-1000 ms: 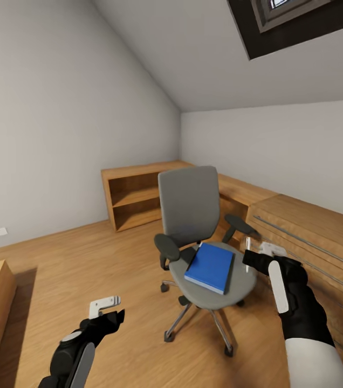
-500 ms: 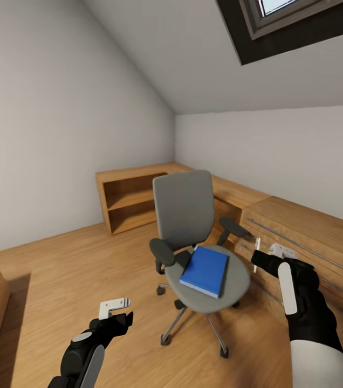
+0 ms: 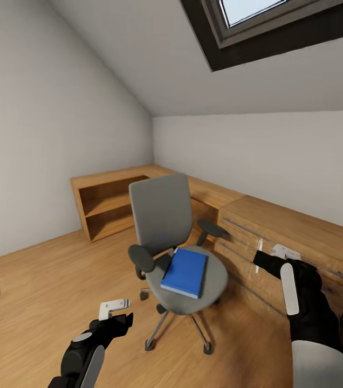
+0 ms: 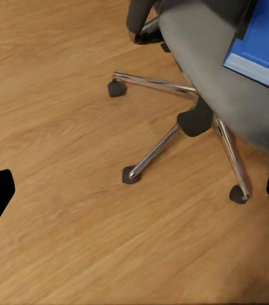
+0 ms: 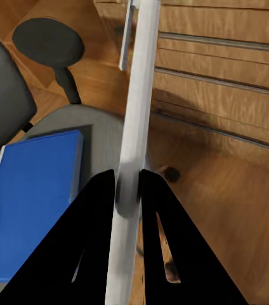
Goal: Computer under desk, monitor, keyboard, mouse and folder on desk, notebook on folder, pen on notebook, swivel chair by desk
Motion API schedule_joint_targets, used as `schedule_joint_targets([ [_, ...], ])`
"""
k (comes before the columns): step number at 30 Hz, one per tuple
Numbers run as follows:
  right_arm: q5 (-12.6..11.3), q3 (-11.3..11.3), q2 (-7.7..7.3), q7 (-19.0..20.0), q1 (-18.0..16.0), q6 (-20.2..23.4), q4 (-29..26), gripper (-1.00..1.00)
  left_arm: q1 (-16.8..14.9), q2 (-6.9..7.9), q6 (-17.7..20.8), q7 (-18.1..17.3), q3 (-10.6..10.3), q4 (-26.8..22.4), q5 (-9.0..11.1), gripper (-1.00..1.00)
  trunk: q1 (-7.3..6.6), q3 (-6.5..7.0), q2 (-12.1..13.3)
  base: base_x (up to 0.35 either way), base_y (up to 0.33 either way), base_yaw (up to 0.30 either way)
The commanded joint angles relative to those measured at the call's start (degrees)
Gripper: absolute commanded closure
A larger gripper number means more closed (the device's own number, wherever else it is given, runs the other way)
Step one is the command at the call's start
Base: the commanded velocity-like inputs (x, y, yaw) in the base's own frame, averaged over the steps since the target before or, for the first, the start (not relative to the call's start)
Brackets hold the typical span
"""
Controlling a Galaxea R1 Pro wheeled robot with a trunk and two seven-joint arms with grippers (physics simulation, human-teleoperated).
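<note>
View has swung right since a second ago — camera, not chair. Right gripper [image 5: 129,190] stays pinched on the pen [image 5: 137,108]; left gripper [image 3: 115,311] spread, empty. Folder [image 3: 184,272] on swivel chair [image 3: 163,226] seat, between both — pickup pending.

Soft, even daylight fills the room, coming from the skylight [image 3: 258,16], whose pane is blown out pale. Walls are bright and flat. Faint, diffuse shadows lie under the chair [image 3: 179,253] on the floor [image 3: 42,291] and beneath the drawer ledges. No glare. Wide-angle stretch bends the head view's corners. The pen [image 5: 134,146] is smeared and soft close to the right wrist camera.
</note>
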Motion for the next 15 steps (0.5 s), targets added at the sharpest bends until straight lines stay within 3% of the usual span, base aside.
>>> schedule_joint_targets([
  [1, -0.7, -0.1, 0.04, -0.7, -0.1, 0.2, 0.0, 1.00, 0.0, 0.01, 0.2, 0.5, 0.0, -0.1, 0.6, -1.00, -0.23, 0.12, 0.4, 0.000, -0.165, -0.264],
  [15, -0.7, -0.1, 0.04, -0.7, -0.1, 0.2, 0.0, 1.00, 0.0, 0.02, 0.2, 0.6, -0.1, -0.1, 0.5, -1.00, -3.30, 2.64, 6.0, 0.000, -0.257, -0.229],
])
